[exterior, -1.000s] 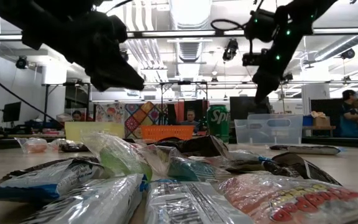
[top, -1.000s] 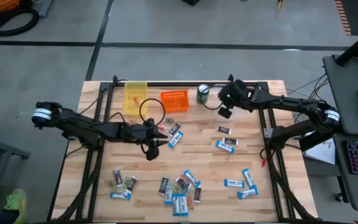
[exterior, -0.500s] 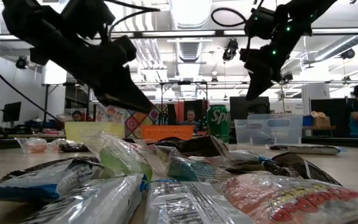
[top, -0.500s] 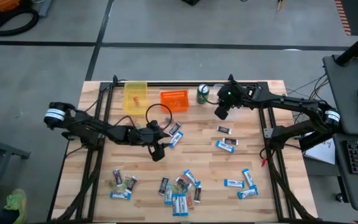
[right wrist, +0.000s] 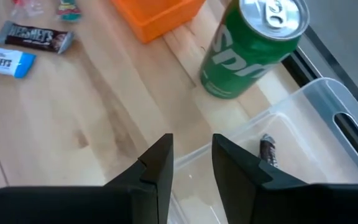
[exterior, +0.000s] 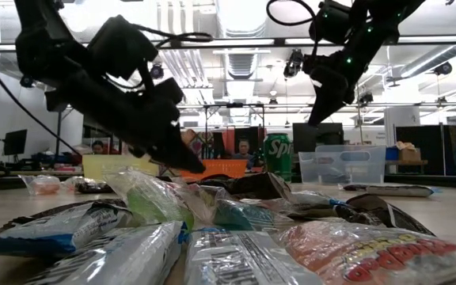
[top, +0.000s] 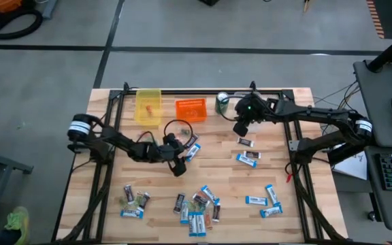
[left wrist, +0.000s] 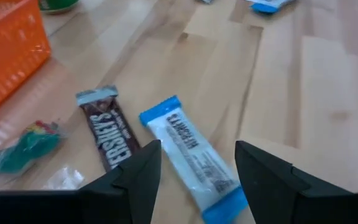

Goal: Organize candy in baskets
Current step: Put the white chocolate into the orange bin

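My left gripper hangs open low over the table's middle. In the left wrist view its fingers stand either side of a blue-and-white candy bar lying flat on the wood, with a dark brown bar beside it. My right gripper is open and empty, near the clear basket, which holds one dark candy. The yellow basket and orange basket stand along the far edge.
A green soda can stands upright between the orange and clear baskets. A pile of candy lies by the near edge, and more bars lie at the right and near left. Small sweets lie by the orange basket.
My left arm has reached toward the table's right and come down, bringing its open gripper over the blue-and-white bar. My right gripper has drifted a little toward the near edge and left, away from the clear basket.
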Controlling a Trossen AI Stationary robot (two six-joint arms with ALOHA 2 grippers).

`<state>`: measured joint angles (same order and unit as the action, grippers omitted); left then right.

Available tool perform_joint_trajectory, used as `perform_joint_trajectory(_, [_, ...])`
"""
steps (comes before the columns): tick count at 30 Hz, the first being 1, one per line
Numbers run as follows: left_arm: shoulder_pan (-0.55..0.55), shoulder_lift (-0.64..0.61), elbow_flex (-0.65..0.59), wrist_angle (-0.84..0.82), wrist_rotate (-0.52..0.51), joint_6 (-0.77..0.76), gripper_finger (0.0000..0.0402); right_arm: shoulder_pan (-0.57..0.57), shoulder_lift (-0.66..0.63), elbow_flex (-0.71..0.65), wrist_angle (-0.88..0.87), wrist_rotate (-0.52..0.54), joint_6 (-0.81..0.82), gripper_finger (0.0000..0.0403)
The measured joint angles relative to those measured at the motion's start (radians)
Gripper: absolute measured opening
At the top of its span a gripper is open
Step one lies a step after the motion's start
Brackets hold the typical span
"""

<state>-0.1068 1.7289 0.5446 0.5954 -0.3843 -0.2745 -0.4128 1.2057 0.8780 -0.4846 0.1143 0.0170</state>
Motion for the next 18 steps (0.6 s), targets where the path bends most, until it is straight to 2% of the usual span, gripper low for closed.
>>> perform_joint_trajectory(9, [-0.005,0.1,0.024,0.03,-0.037,-0.024,0.0176,0.029,0.0,0.0,0.004,0.017,0.002,0.0095])
perform_joint_trajectory(18, [-0.006,0.124,0.033,0.034,-0.032,-0.04,0.0149,0.052,0.0,0.0,0.008,0.018,0.012,0.0092])
